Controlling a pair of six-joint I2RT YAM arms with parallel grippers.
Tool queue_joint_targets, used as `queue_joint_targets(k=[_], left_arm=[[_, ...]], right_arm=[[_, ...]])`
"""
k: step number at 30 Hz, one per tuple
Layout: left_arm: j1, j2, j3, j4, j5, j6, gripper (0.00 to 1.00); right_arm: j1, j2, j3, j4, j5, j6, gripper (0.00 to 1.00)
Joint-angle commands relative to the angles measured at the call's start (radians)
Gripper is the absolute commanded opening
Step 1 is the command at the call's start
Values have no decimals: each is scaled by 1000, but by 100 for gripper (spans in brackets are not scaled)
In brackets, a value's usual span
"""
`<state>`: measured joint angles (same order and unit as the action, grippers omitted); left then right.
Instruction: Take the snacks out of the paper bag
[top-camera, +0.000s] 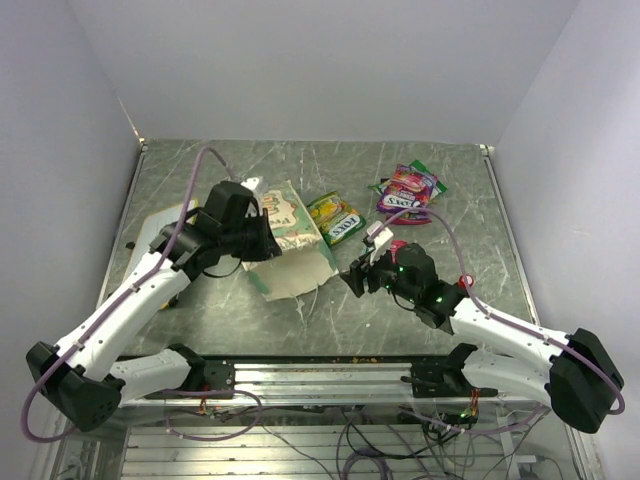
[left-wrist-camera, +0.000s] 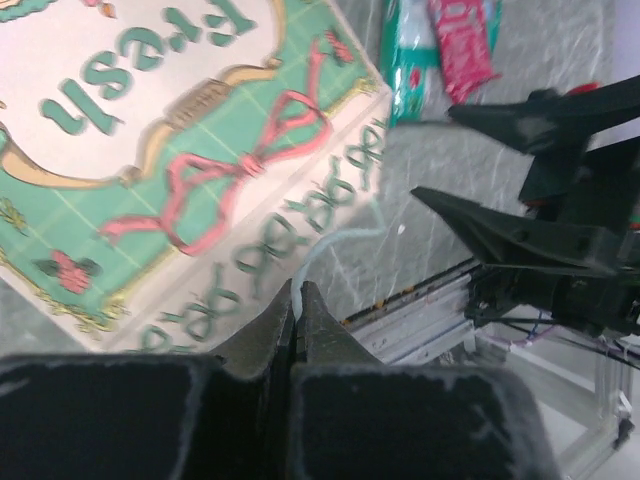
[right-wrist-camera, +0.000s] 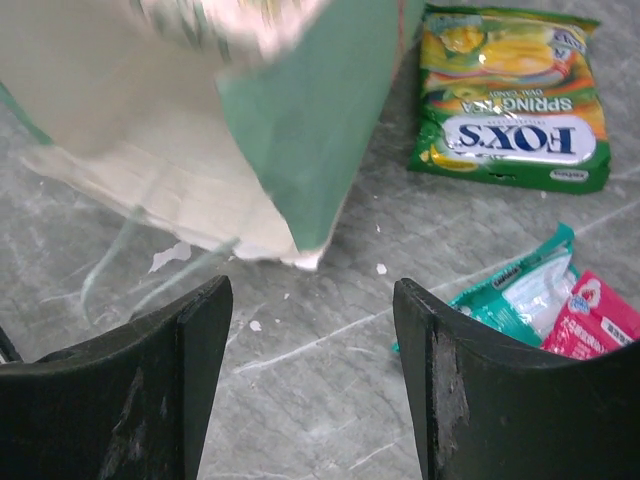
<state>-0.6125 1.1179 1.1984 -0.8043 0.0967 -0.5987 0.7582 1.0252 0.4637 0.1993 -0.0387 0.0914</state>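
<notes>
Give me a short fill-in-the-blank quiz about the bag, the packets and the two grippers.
1. The yellow-green packet lies outside the bag; its brand reads ___.
2. The right gripper has its jaws ___.
3. The left gripper is ___ on the bag.
4. The teal-red packet lies nearest the ___ gripper.
Missing words: FOX'S; open; shut; right.

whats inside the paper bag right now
The open mouth of the paper bag shows part of its inside, with no packet there; the rest cannot be seen. Outside it lie a yellow-green packet, a pink-purple packet and a teal-red packet.
</notes>
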Motion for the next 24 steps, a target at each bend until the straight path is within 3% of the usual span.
queue_joint_targets(k=[1,4,6,9,12,14,17,24], left_arm=[[-2,-1,-147,127,138,-113,7],[-2,6,-141,138,150,-116,7],[-3,17,-110,122,145,-91,7],[-3,49,-53,74,152,-53,7],[-2,70,-5,40,156,-38,7],[-3,68,5,45,164,-42,7],[-1,54,22,49,153,-51,7],[3,73,96,25,161,-37,7]], right_arm=[[2,-20,-17,75,-144,-98,65],[81,-65,-73,171,-204,-258,65],[163,-71,-130,262,-207,-452,65],[227,31,-109,340,-185,-632,64],[242,168,-53,419,-195,-737,56],[247,270,-36,548,-178,-748,52],[261,439,4,736,-147,-748,35],[293,813,132,1087,-6,-687,32]])
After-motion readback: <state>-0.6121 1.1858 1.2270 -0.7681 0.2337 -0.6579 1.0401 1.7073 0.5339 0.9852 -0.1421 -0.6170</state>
